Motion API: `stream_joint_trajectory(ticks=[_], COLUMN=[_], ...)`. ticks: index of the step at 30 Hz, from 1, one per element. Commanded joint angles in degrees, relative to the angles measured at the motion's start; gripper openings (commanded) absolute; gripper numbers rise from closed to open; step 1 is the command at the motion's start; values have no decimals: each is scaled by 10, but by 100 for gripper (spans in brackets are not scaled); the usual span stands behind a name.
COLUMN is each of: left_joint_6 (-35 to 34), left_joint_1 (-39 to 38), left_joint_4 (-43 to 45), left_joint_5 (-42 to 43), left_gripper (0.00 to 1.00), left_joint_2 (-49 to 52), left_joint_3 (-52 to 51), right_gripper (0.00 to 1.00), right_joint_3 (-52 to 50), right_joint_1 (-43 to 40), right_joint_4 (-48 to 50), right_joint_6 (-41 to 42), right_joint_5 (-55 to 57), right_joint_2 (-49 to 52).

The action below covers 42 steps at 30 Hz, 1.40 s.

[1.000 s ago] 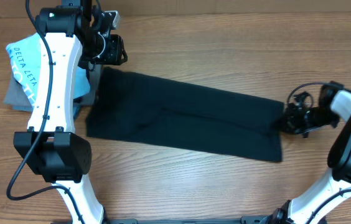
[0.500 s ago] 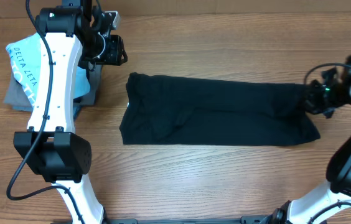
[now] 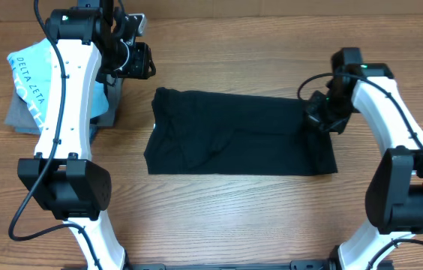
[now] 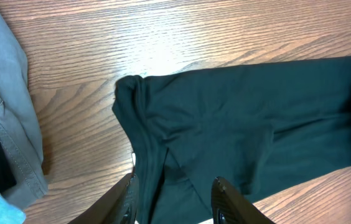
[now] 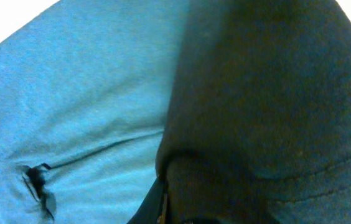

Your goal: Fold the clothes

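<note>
**Fold the clothes: station status, both arms**

**1. Item count**
- One black garment (image 3: 234,135), plain, lying on the wooden table (image 3: 234,217) with one end lifted by the right gripper.
- One light blue shirt (image 3: 28,71).
- Grey folded garments (image 3: 16,118) under the blue shirt. How many cannot be told from the stack.
- Two arms, each with one gripper.

**2. Right gripper**
The right gripper (image 3: 318,118) has its jaws closed tight on the near end of the black garment, at its far corner. The cloth is bunched at the grip. From there the garment runs away to the gripper's left as a long band. The right wrist view is filled by the garment's cloth (image 5: 262,93) pressed close to the lens, so the fingers cannot be made out there.

**3. Left gripper**
The left gripper (image 3: 135,61) has its jaws partly apart and holds nothing. In the left wrist view, both fingers (image 4: 127,199) show at the bottom edge with a gap between them. The end of the black garment (image 4: 238,124) lies ahead of them, apart from both fingers. Its rolled corner is ahead and slightly to the gripper's left. The grey garments (image 4: 7,106) lie further to the gripper's left, apart from the black garment, with bare table between them.

**4. Markings**
- Light blue shirt: white lettering reads "DELTA ZETA".
- Black garment: no print visible. A small white speck (image 4: 133,160) at its folded edge, just ahead of the left finger, is too small to read.
</note>
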Motion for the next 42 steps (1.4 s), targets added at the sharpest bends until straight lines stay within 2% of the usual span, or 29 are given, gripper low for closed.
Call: stream_joint_trajectory(ticks=[1,3,6,8,10,12,19,22,23,27,30,35,36,38,39,42], left_joint_6=[11,11,11,11,11,11,11,14,14,14,14,13,13,13,13,14], left_joint_1=[-5,-5,-7,-10,-13,-14,-16,-16,-16,-16,-16,-16,-16,-16,-16,-16], left_joint_4=[-2,-3,-10,-12,-12,-11,-12,-15,-15,-14,-14,-14,-14,-15,-15,-15], left_joint_5=[11,11,11,11,11,11,11,10,9,6,6,7,7,6,7,6], left_gripper=[42,42,42,42,42,42,43,43,44,44,45,44,44,44,44,44], left_joint_2=[-13,-13,-13,-13,-13,-13,-13,-13,-13,-13,-13,-13,-13,-13,-13,-13], left_joint_3=[11,11,11,11,11,11,11,11,11,11,11,11,11,11,11,11], right_gripper=[5,12,13,35,42,43,43,12,6,4,4,4,4,4,4,4], right_joint_3=[9,7,0,-2,-1,-1,14,12,10,3,-28,-139,-158,-158,-155,-144], right_joint_1=[23,32,41,42,42,41,11,-45,-59,-115,-117,-77,-62,-54,-52,-60], right_joint_4=[18,30,43,46,46,38,0,-16,-16,-10,17,164,248,320,395,405], right_joint_6=[42,61,81,83,81,67,32,33,33,32,33,68,56,28,22,21], right_joint_5=[20,23,23,23,14,8,47,77,77,70,54,-75,-182,-270,-337,-343], right_joint_2=[-10,-10,-10,-10,-10,-10,-32,-33,-33,-25,-23,-20,-20,-20,-24,-29])
